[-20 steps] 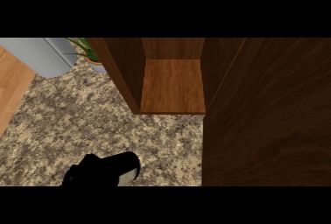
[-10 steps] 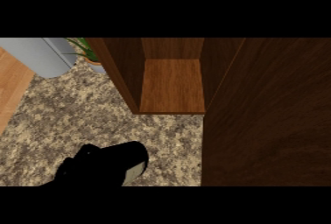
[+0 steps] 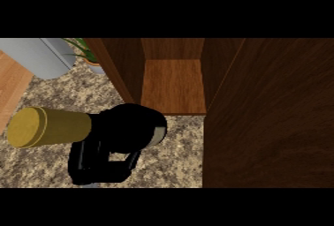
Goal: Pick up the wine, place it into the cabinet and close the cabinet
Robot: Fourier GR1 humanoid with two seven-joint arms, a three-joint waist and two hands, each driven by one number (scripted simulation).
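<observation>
Wine point(image 3: 49, 127): a black and yellow bottle, lying on its side, long axis running nearly level across the view. Its flat, rimmed end faces the view's left edge. The other end is covered by the left hand, so base and top cannot be told apart.

The hand's black fingers are curled round the covered end of the wine. Only a short piece of forearm shows at the lower edge. Whether the wine touches the speckled counter point(image 3: 58, 90) beneath it cannot be told.

Cabinet point(image 3: 120, 66): open, with its wooden shelf point(image 3: 173, 86) bare. The shelf's front edge lies just beyond the hand, up and to the right. A dark wooden panel point(image 3: 274, 114) fills the right side (door or cabinet side, not clear) and hides everything past it.

Open counter shows between the wine and a grey object point(image 3: 36, 55) cut off at upper left, beside a plant point(image 3: 83, 49).
</observation>
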